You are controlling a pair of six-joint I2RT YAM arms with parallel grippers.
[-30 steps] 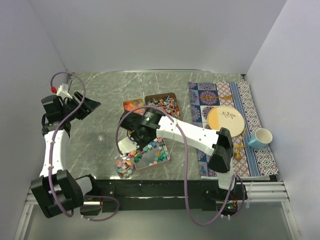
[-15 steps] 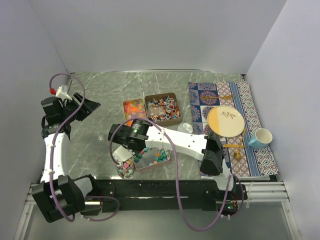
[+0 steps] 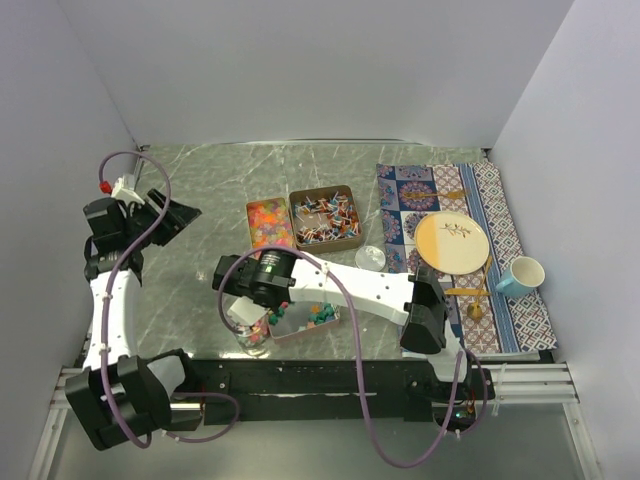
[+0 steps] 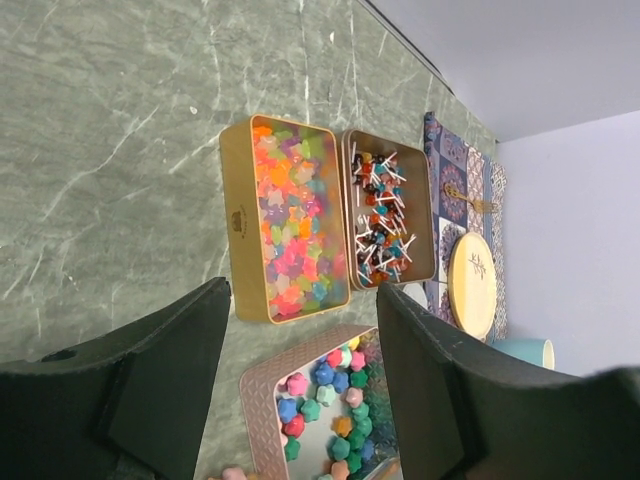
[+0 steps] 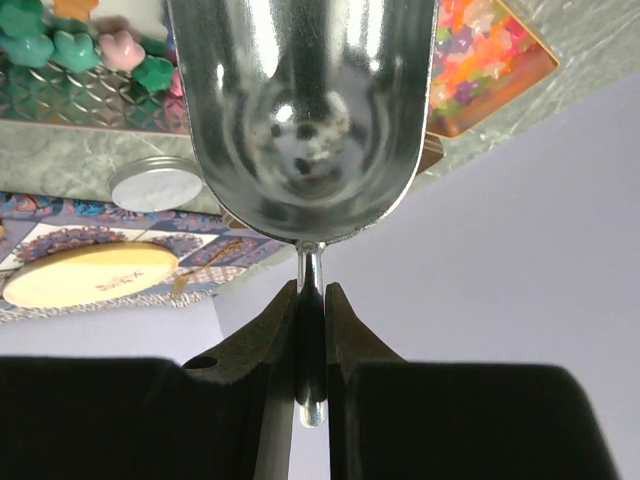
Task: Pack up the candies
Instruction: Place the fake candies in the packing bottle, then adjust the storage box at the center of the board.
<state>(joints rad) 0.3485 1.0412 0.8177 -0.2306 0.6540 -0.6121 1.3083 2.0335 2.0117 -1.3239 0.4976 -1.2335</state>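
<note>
Down by the jar, right gripper clamps the thin stem of a steel scoop; left gripper gapes empty; the candies look light, hard, skittish, so scoop, don't pinch

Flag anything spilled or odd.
Nothing stands out. The multicoloured candies lie inside the rectangular metal tins and small clear glass jar; none shows loose on the green marble table. The right gripper grips a metal scoop.

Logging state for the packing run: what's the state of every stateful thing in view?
left gripper: jaws open, empty.
right gripper: jaws shut on scoop handle.
scoop: looks empty.
glass jar: open, part-filled.
jar lid: off, lying flat.
bits tin: open, full of candies.
lollipop tin: open, part full.
star tin: open, part full.
mug: upright.
</note>
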